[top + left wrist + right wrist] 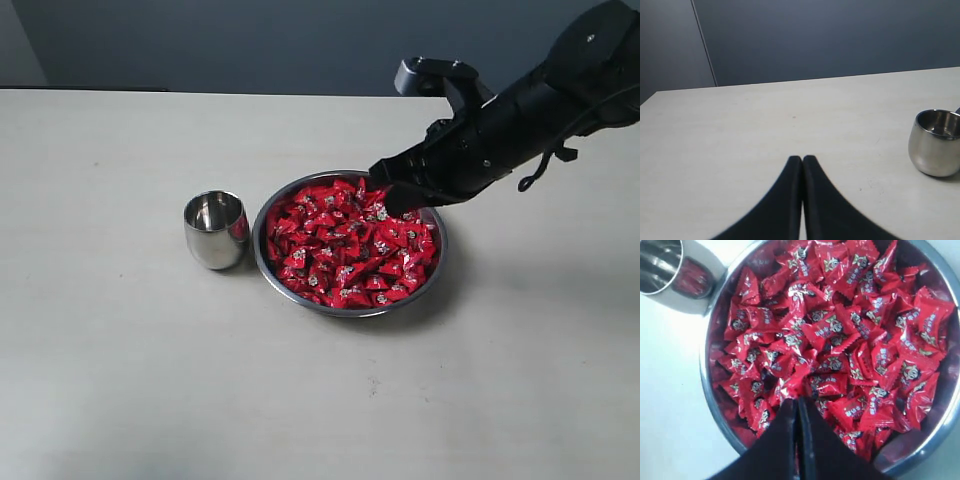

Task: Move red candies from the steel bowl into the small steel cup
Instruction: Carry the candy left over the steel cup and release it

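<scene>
The steel bowl holds a heap of red candies in shiny wrappers. Just left of it stands the small steel cup, upright, with nothing visible inside. My right gripper hangs over the bowl's far right side, just above the heap. In the right wrist view that gripper is shut, and its tips pinch the edge of one red candy over the pile. The bowl's rim and the cup show there too. My left gripper is shut on nothing above bare table, with the cup off to one side.
A pale tabletop spreads around the bowl and cup. A dark wall runs behind the table's far edge. The left arm is outside the exterior view.
</scene>
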`<state>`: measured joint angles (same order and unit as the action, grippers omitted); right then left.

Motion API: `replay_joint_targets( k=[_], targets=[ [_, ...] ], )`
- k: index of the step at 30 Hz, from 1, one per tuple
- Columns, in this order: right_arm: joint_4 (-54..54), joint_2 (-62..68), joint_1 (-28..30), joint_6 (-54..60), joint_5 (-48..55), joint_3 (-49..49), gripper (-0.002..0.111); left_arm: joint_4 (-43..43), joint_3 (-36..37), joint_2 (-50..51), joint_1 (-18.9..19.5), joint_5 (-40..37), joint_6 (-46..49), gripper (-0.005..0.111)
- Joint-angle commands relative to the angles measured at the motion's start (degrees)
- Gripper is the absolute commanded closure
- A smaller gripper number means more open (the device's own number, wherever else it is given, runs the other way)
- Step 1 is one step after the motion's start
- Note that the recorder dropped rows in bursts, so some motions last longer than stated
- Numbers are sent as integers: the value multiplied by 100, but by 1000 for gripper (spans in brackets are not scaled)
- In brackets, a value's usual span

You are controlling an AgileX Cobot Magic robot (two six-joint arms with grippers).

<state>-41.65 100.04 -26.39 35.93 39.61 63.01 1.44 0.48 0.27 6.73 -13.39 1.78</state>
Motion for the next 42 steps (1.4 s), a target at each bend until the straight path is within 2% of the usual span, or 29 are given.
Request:
replay_joint_targets(
  k=[1, 7, 23, 29, 34, 36, 42],
  targets=[
    [-124, -30, -334, 49, 66, 368, 108, 11, -48, -27, 12, 11, -10, 106],
    [-124, 363, -931, -9, 82, 1164, 108, 11, -48, -27, 12, 11, -10, 106],
    [34, 2259, -1770, -507, 479, 3523, 108, 11, -48, -27, 12, 11, -10, 106],
    [826, 2687, -1825, -1119, 495, 3897, 108, 11, -48, -27, 12, 11, -10, 106],
    [863, 2737, -1825, -1119, 565, 3897, 108, 11, -48, -27, 12, 11, -10, 106],
    [791, 2751, -1825, -1119, 617, 3897, 105, 11, -48, -27, 12, 11, -10, 106],
    [791, 2758, -1825, -1119, 669, 3897, 81, 11, -48, -27, 12, 11, -10, 106]
  ],
)
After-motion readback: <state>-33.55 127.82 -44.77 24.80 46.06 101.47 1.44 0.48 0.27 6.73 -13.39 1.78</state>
